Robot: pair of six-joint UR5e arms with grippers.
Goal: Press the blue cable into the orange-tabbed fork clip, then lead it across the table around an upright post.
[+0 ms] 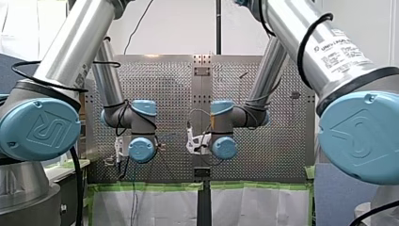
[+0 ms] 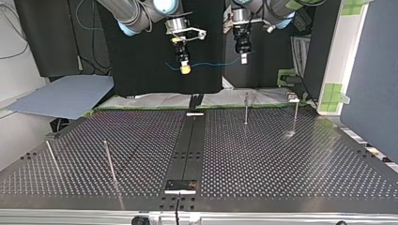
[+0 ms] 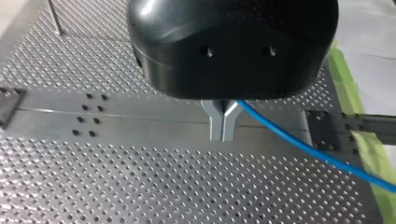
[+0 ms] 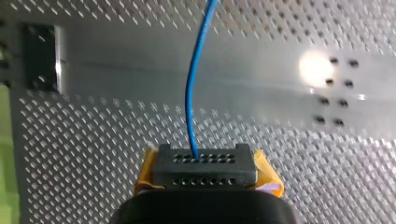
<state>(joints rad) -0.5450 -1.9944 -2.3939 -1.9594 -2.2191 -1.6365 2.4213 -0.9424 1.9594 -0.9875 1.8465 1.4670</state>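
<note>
The blue cable [image 2: 212,63] hangs in the air between my two grippers, high above the table's far edge in the top view. My left gripper [image 3: 224,134], with metal fingers, is shut on the cable [image 3: 317,154], which trails off to one side. My right gripper [image 4: 204,158], with yellow pads, is shut on the cable [image 4: 190,93], which runs straight ahead from it. In the top view my right gripper [image 2: 185,68] is at the left and my left gripper [image 2: 243,58] at the right. No orange-tabbed clip shows in any view.
Thin upright posts stand on the perforated table [image 2: 281,159]: two at the top view's far right [image 2: 246,108] [image 2: 295,115], two at its near left [image 2: 109,159] [image 2: 51,157]. A dark centre rail [image 2: 190,145] carries a black plate [image 2: 180,186] at its near end.
</note>
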